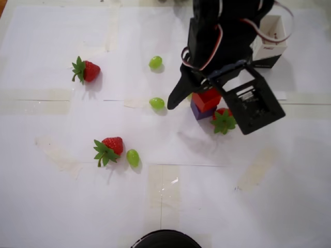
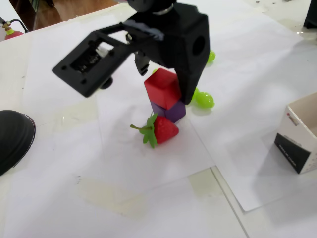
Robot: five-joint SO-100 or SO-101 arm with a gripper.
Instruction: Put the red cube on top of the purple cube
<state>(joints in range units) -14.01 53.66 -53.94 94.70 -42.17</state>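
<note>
The red cube (image 1: pixel 208 99) (image 2: pixel 162 88) rests on top of the purple cube (image 1: pixel 197 111) (image 2: pixel 173 112), slightly skewed. My black gripper (image 1: pixel 193 97) (image 2: pixel 164 79) hangs over the stack and is open. In the overhead view one finger (image 1: pixel 174 96) is swung out to the left, clear of the cube. In the fixed view the other finger (image 2: pixel 188 90) stands close against the red cube's right side; whether it touches I cannot tell. Nothing is held.
A strawberry (image 1: pixel 224 120) (image 2: pixel 161 130) lies right beside the stack. Two more strawberries (image 1: pixel 86 71) (image 1: pixel 108 149) and green grapes (image 1: pixel 157 103) (image 1: pixel 155 62) (image 1: pixel 133 157) (image 2: pixel 204 100) are scattered on the white paper. A white box (image 1: pixel 269 40) (image 2: pixel 301 138) and a black round object (image 2: pixel 12 139) stand at the edges.
</note>
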